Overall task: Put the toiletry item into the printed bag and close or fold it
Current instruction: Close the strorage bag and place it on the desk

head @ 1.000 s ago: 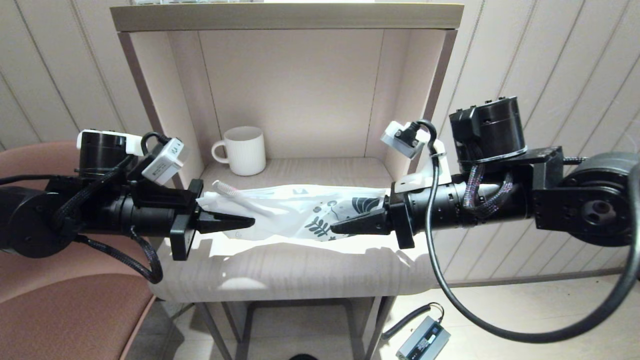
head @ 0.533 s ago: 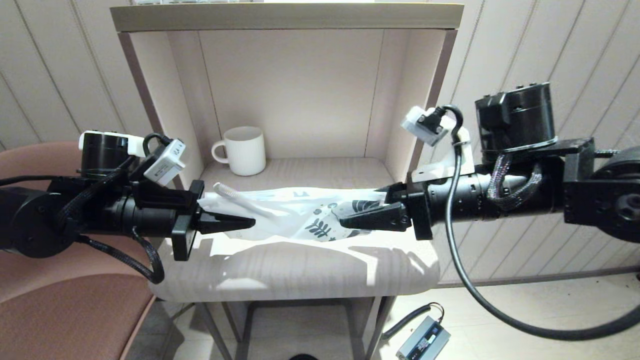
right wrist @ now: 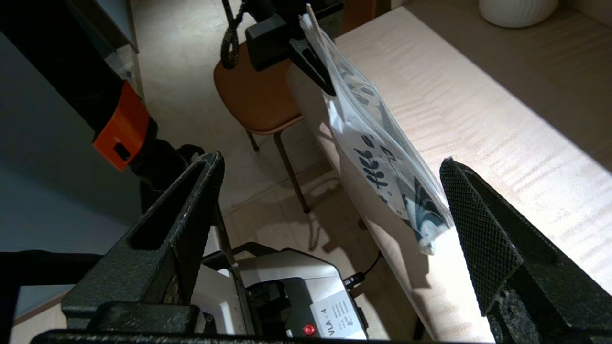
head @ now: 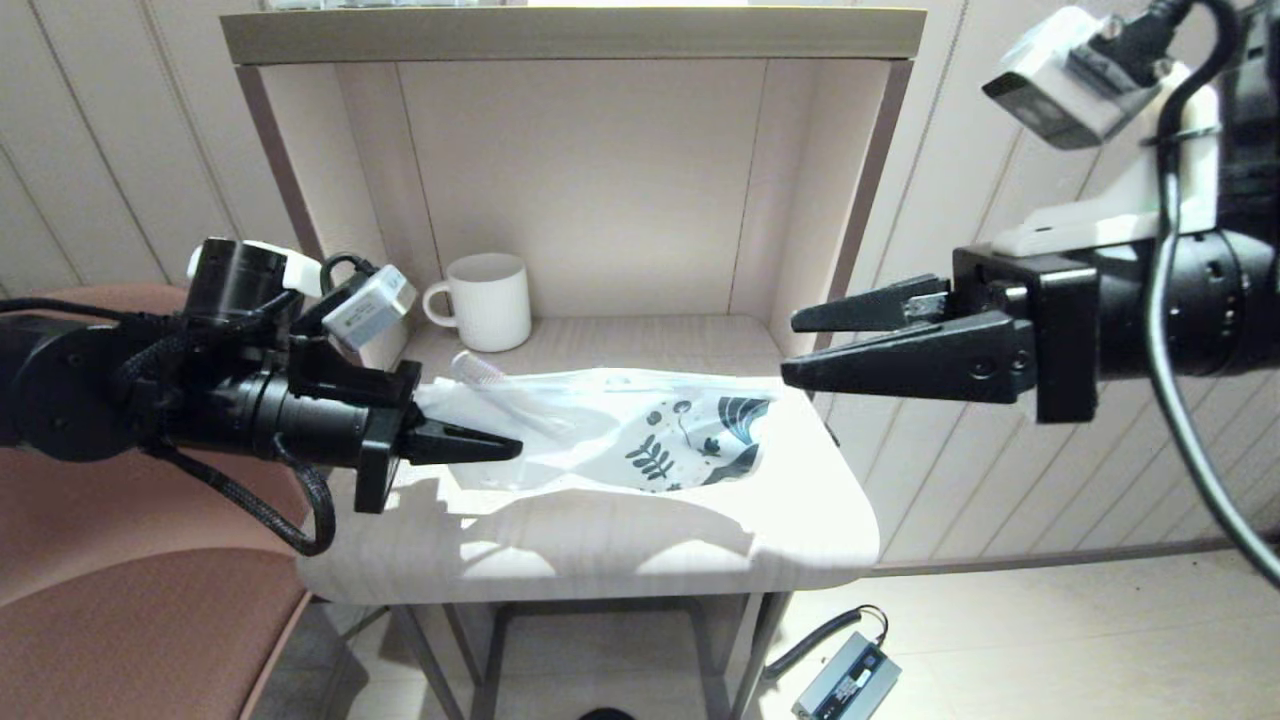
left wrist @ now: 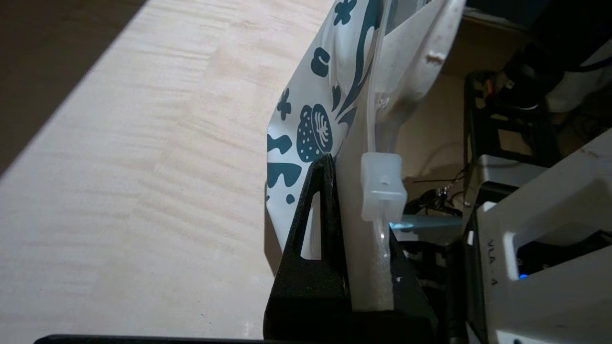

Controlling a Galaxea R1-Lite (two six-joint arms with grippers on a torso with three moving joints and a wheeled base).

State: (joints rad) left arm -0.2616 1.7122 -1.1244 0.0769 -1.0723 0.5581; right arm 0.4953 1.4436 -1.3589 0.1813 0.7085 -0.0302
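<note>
The printed bag (head: 640,430) is held out just above the table, its dark blue leaf prints at the right end. My left gripper (head: 512,447) is shut on its zip-strip end, and the slider (left wrist: 381,193) sits just past the fingers (left wrist: 320,215). A pale narrow toothbrush (head: 480,373) slants at the bag's left end; I cannot tell whether it is fully inside. My right gripper (head: 790,348) is open, raised above and to the right of the printed end, touching nothing. In the right wrist view the bag (right wrist: 377,157) hangs between the wide-open fingers (right wrist: 473,215), well beyond them.
A white ribbed mug (head: 487,300) stands at the back left of the alcove. The side walls and top board of the shelf unit (head: 570,30) enclose the table (head: 620,540). A brown chair (head: 130,620) is at the left. A small device (head: 845,685) lies on the floor.
My right gripper has let go of the bag's printed end, opened, and pulled back up and to the right. The printed end still sticks out above the table. The left gripper keeps its hold.
</note>
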